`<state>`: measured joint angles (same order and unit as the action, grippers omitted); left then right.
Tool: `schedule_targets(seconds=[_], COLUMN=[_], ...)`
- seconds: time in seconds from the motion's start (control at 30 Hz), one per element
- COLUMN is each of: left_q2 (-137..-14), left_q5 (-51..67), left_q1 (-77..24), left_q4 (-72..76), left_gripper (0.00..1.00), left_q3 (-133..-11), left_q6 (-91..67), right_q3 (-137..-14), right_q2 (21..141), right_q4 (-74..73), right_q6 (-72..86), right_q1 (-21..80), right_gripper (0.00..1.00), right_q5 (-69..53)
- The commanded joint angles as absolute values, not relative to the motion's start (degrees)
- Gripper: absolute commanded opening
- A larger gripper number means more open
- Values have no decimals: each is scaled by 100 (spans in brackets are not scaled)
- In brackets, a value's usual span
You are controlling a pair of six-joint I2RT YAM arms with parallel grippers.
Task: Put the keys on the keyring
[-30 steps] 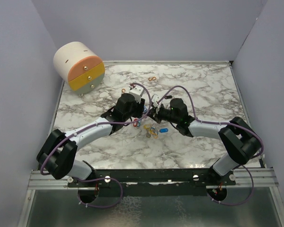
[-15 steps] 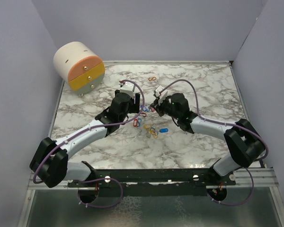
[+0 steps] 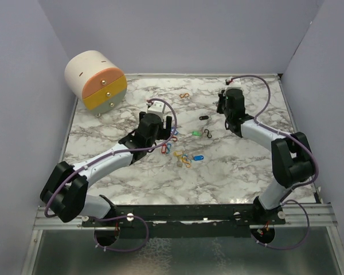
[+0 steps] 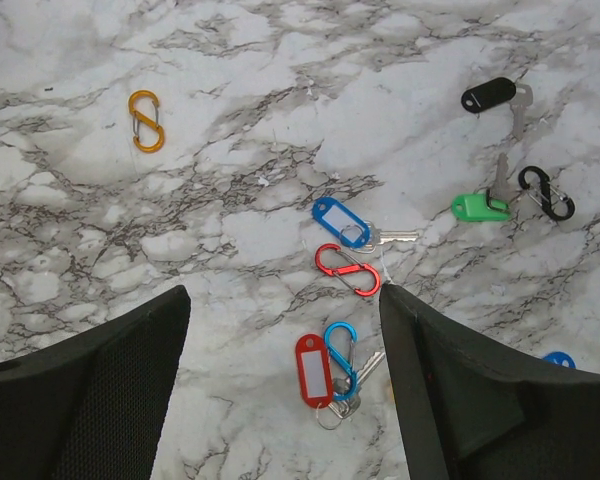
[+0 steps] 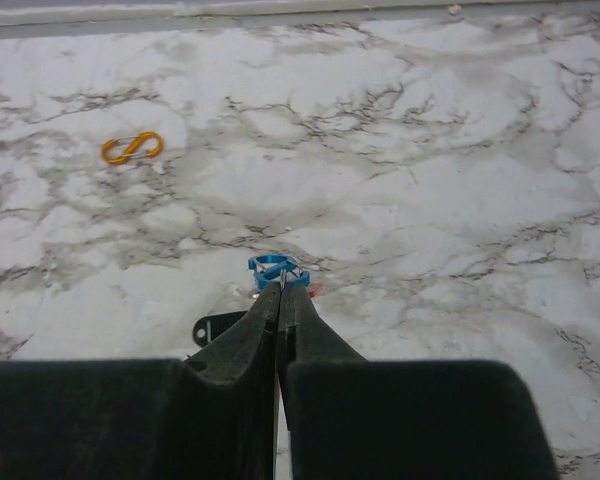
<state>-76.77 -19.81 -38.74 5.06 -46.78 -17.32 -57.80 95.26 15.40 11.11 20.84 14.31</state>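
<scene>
Small tagged keys and S-shaped clips lie scattered mid-table. My left gripper (image 3: 158, 127) hangs open and empty above them (image 4: 283, 292). Under it lie a red-tagged key (image 4: 313, 370) on a blue clip (image 4: 342, 360), a loose red clip (image 4: 347, 270) and a blue-tagged key (image 4: 340, 220). Further right are a green-tagged key (image 4: 477, 207), a black clip (image 4: 546, 192) and a black-tagged key (image 4: 488, 95). My right gripper (image 3: 220, 107) is at the back right with its fingers pressed together (image 5: 281, 285). The black tag (image 5: 218, 326) shows beside its fingers.
An orange clip (image 3: 184, 95) lies alone near the back edge. A yellow and blue cluster (image 3: 185, 159) and another blue tag (image 3: 198, 157) lie nearer the front. A round drawer unit (image 3: 96, 80) stands at the back left corner. Walls close in three sides.
My right arm has swung from the middle of the table to the back right. My left gripper has shifted slightly back and left. The green and black keys now show.
</scene>
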Motion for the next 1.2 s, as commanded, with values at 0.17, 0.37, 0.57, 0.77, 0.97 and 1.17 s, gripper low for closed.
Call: schedule_targets(seconds=[0.17, 0.37, 0.57, 0.77, 0.97, 1.17], left_q2=[-8045, -8108, -8122, -8166, -8322, -8372], left_q5=[-1776, -1776, -1826, -1912, -1946, -2074], left_q1=[-3867, -3866, -3869, -3861, -3859, -3858], left_q4=[628, 681, 685, 706, 586, 405], left_gripper=[78, 81, 83, 84, 84, 84], left_q3=[-4809, -4791, -4777, -4785, -4888, -4952], left_q6=[-1837, -1764, -1714, -1763, -1841, -1905], right_q3=[-6559, -6715, -6690, -6162, -5653, -5523], right_q2=[10471, 10765, 10745, 10246, 9848, 9760], right_q4=[916, 931, 992, 1197, 941, 373], right_q6=[1975, 2198, 2231, 1931, 1603, 1504], right_q1=[1406, 1101, 1071, 1146, 1709, 2195], right_gripper=[1, 11, 50, 51, 51, 51], right_q5=[1531, 1342, 1252, 248, 53, 132])
